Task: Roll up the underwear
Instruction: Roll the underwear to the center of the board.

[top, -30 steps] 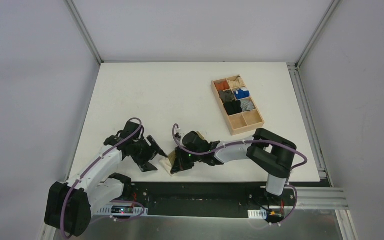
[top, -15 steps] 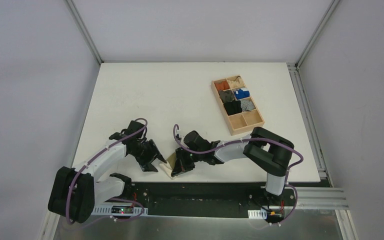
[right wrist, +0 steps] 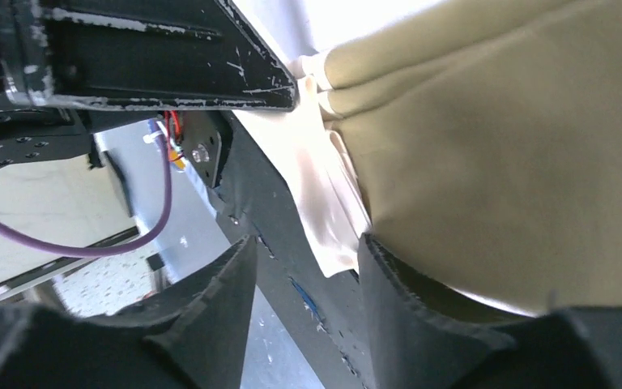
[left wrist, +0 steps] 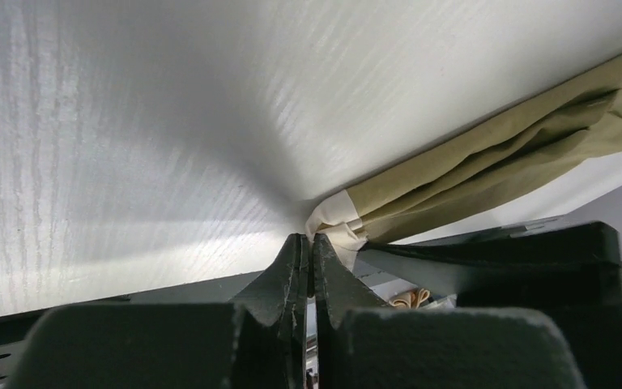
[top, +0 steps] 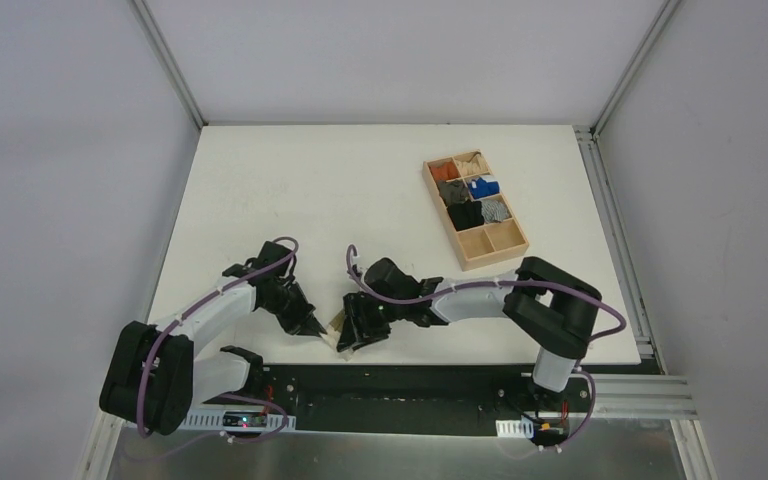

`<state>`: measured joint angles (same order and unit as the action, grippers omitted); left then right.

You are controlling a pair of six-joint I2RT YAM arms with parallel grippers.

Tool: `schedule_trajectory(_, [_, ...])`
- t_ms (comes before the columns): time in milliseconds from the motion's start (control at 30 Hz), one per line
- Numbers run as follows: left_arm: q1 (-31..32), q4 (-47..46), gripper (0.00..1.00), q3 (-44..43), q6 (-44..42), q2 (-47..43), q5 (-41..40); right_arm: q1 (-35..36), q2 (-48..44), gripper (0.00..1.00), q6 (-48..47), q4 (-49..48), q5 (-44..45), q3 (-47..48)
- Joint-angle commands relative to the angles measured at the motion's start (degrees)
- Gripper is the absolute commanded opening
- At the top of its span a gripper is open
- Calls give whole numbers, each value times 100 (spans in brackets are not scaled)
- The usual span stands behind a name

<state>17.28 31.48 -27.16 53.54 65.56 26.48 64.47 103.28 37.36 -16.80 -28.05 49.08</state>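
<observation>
The underwear [top: 337, 322] lies folded at the table's near edge, mostly hidden between my two grippers in the top view. In the left wrist view its olive folds [left wrist: 494, 158] run to the right, ending in a cream waistband corner [left wrist: 334, 217]. My left gripper [left wrist: 312, 240] is shut on that corner, and from above it [top: 315, 325] sits just left of the fabric. My right gripper [right wrist: 304, 271] is open, its fingertips either side of the cream waistband edge [right wrist: 332, 219], with olive cloth [right wrist: 494, 162] to the right. From above it [top: 353, 335] covers the garment's right part.
A wooden compartment tray [top: 508, 238] holding several small fabric bundles stands at the back right of the white table [top: 310, 190]. The table's front edge and the black base rail [top: 410, 385] run directly below both grippers.
My left gripper came down a little and shut on the waistband corner. My right gripper, shut on the fabric before, has opened and let go.
</observation>
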Motion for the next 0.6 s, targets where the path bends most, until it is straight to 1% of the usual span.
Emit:
schedule_trajectory(0, [21, 67, 0, 181, 284, -109, 31, 116, -605, 54, -547, 1712, 995, 467])
schedule_trajectory(133, [22, 84, 0, 278, 493, -260, 40, 424, -829, 59, -1004, 2842, 1788, 1060])
schedule_trajectory(167, [21, 98, 0, 283, 537, -308, 26, 539, -839, 60, -1124, 3130, 2195, 1211])
schedule_trajectory(200, [26, 115, 0, 289, 574, -354, 14, 678, -839, 60, -1255, 3253, 2420, 1349])
schedule_trajectory(233, [22, 132, 0, 298, 610, -407, 6, 855, -826, 60, -1402, 3433, 2836, 1471])
schedule_trajectory(267, [21, 144, 0, 305, 649, -466, -11, 1029, -801, 60, -1534, 3550, 3440, 1591])
schedule_trajectory(367, [22, 165, 0, 312, 701, -524, -36, 1523, -656, 60, -1925, 3583, 4251, 1849])
schedule_trajectory(433, [21, 170, 0, 309, 710, -519, -34, 1794, -472, 60, -2084, 3577, 4558, 2051])
schedule_trajectory(567, [21, 183, 0, 297, 702, -475, -31, 2082, -74, 60, -2319, 3600, 4938, 2441])
